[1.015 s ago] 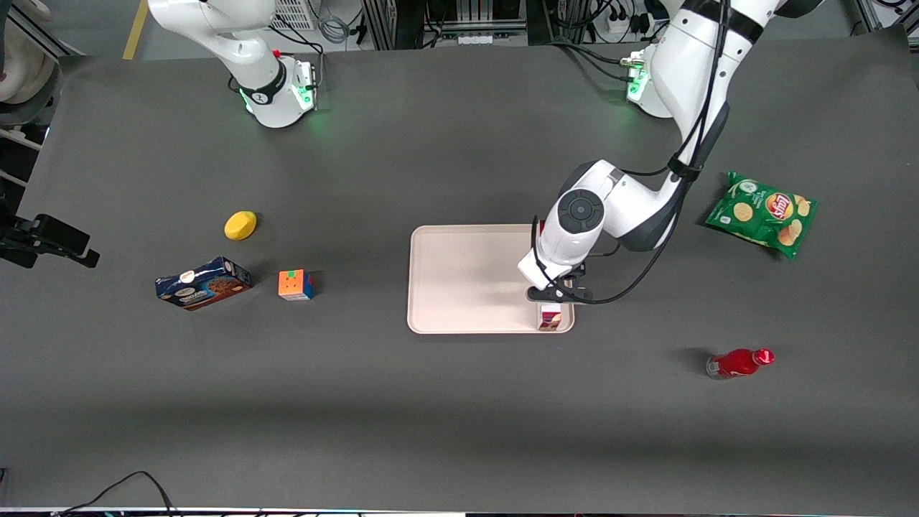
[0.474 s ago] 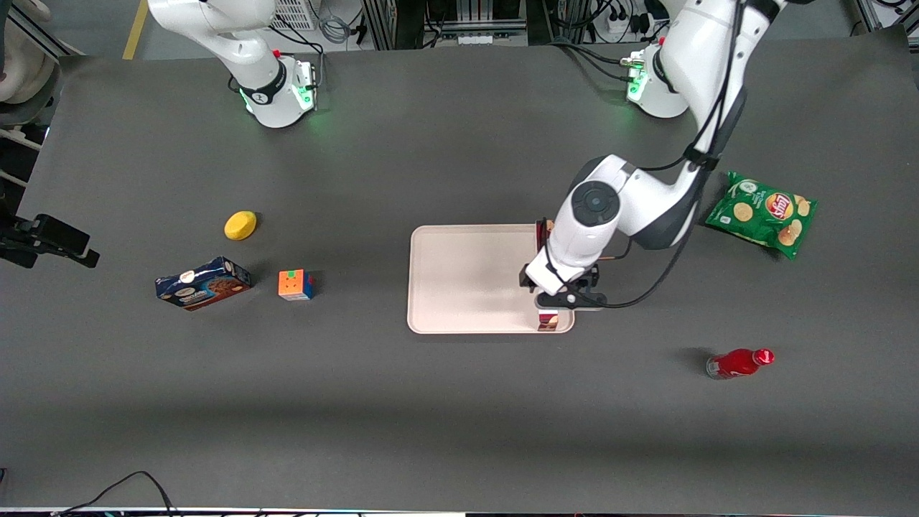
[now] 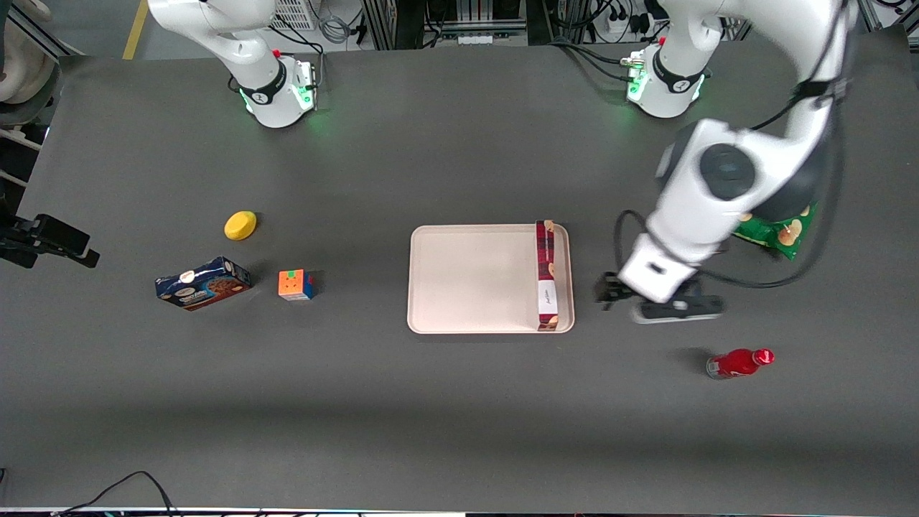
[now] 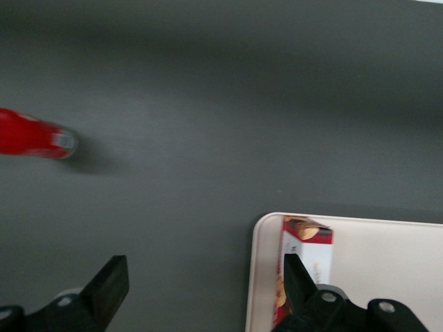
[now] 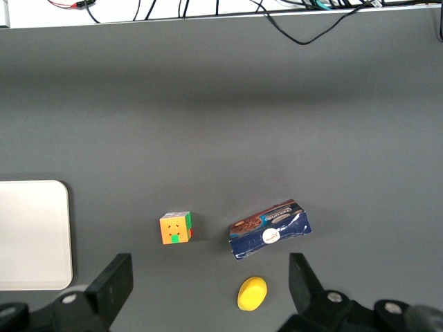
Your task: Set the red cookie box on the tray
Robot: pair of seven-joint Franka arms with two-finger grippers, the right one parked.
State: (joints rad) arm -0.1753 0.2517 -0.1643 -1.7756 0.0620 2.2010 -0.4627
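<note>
Though laid flat on tray (image 3: 467, 280), box (image 3: 547, 275) sits along the edge nearest the working arm, on its long side, touching or just inside the low rim, white label up; likely set there as the shortest reach from that arm's end; judged placed, task near done.

Gripper (image 3: 650, 305): off the tray, above bare table between tray and bottle (image 3: 739, 362); fingers (image 4: 107, 287) spread wide with nothing between them, as seen from the wrist; apart from box, so box rests on its own.

Bottle: red, lying on its side, nearer the front camera than gripper; no part in task.

Chip bag (image 3: 779, 233): green, partly hidden by the arm, toward the working arm's end.

Blue box (image 3: 203, 283), cube (image 3: 295, 284), yellow piece (image 3: 240, 225): grouped toward the parked arm's end, well apart from tray.

Risk, as a judgement: box so close to the rim could tip over it if nudged.
</note>
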